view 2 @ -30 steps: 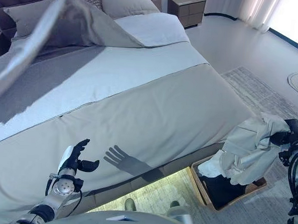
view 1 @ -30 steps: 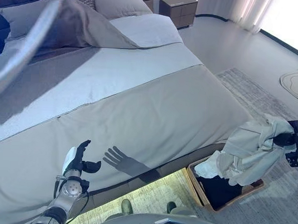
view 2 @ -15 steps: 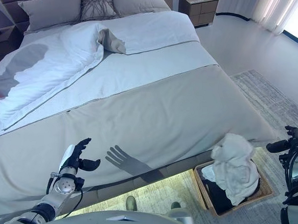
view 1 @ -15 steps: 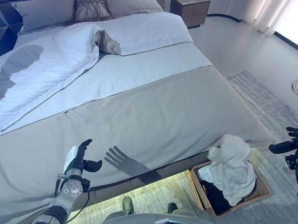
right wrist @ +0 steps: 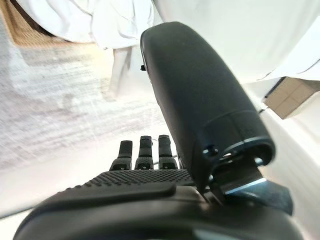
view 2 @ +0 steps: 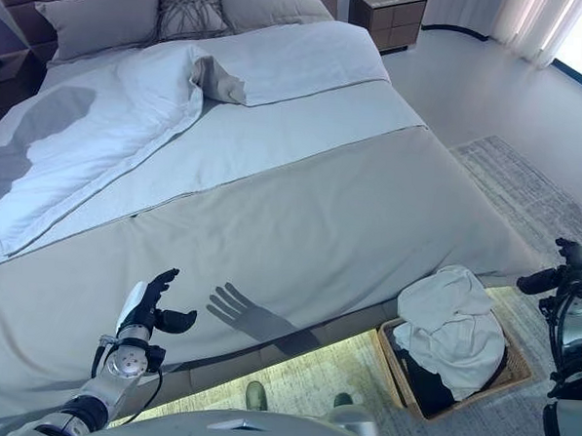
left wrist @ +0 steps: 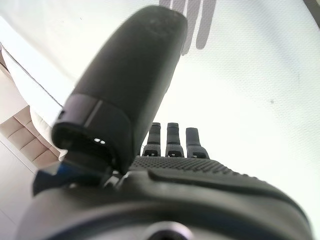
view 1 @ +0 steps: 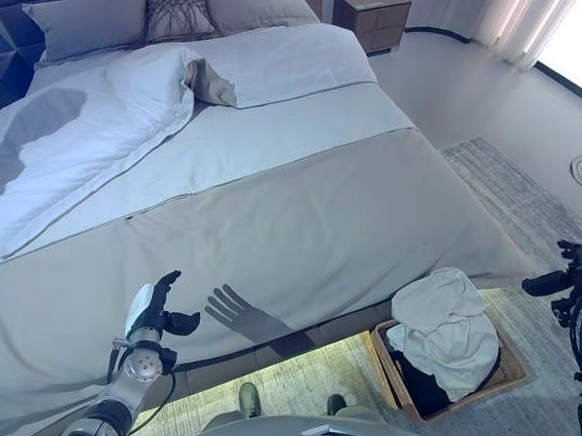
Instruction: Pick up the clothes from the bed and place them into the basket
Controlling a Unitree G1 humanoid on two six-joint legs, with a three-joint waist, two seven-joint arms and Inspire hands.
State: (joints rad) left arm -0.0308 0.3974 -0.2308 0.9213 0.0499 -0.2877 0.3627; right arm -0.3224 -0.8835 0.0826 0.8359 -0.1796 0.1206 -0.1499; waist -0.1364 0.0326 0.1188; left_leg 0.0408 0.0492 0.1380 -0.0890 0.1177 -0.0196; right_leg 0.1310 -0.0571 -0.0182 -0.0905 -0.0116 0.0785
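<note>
The right hand [view 1: 553, 283] hangs above the rug [view 1: 526, 206] at the foot corner of the bed [view 1: 301, 219], its fingers straight and apart and holding nothing; its own wrist view shows the row of fingers [right wrist: 142, 150] extended past the thumb with only rug and pale cloth beyond them. The clothes [view 1: 445, 322], a pale cream bundle, lie below and to the left of that hand, heaped in the basket [view 1: 506, 370], clear of the hand. The bundle covers most of the basket's opening and stops short of its near rim, with a dark garment [view 1: 422, 384] showing under it. The basket stands on the rug just beside the bed's lit underside.

The left hand [view 1: 153, 308] hovers over the grey bedspread near the bed's near edge, fingers spread and straight, thumb out, grasping nothing. Its shadow [view 1: 230, 308] falls on the spread just to its right. Well beyond that hand, toward the headboard, a white duvet [view 1: 91, 129] lies folded back, with pillows [view 1: 86, 22] behind it. A nightstand [view 1: 370, 17] stands past the bed's far corner.
</note>
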